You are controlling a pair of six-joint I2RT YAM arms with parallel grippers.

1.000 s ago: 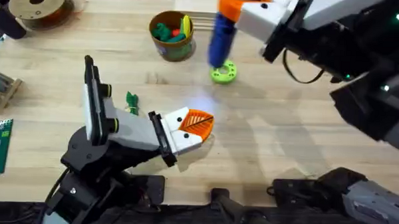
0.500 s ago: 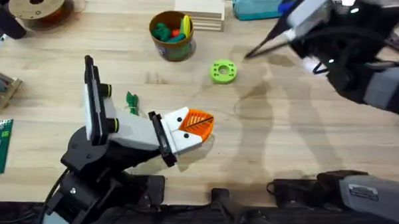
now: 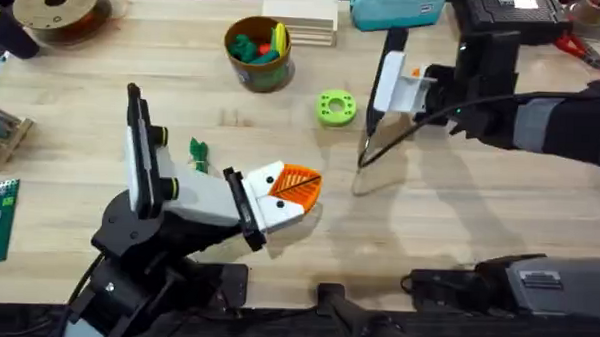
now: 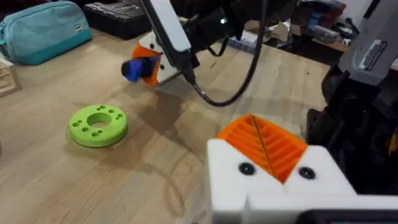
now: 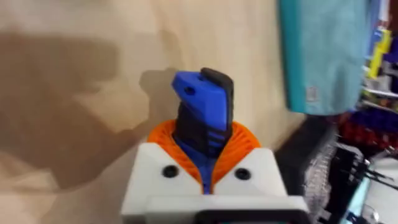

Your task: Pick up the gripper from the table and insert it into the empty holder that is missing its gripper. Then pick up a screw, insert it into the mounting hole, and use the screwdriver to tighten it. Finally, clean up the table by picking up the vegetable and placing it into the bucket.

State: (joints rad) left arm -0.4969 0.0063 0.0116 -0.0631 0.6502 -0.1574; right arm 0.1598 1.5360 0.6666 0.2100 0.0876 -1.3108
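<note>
My right pincer (image 5: 205, 171) is clenched on the screwdriver (image 5: 204, 115), its orange pads hugging the blue body on both sides, and from overhead I see that pincer (image 3: 398, 84) up over the far right of the tabletop (image 3: 448, 224), just beyond the lime-green ring (image 3: 335, 108). My left pincer (image 3: 284, 193) rests low near the middle of the tabletop, orange pads pressed together with nothing I can make out between them. The vegetable (image 3: 197, 152) lies on the wood just beside my left arm, and the bucket (image 3: 257, 53) stands well apart from it toward the far edge, already showing toy produce. What worries me first is the tool's angle: the silver tip is out of my sight, so if the screwdriver sits skewed in my pads I could miss the screw head or cam out of it (and a slipping bit may knock the screw loose). A black cable (image 3: 401, 132) loops down from my right wrist toward the tabletop, and in my judgement it could drag across the ring or snag as I swing back. The vegetable is small and close to my left arm, so a careless sweep there could flick it away.
</note>
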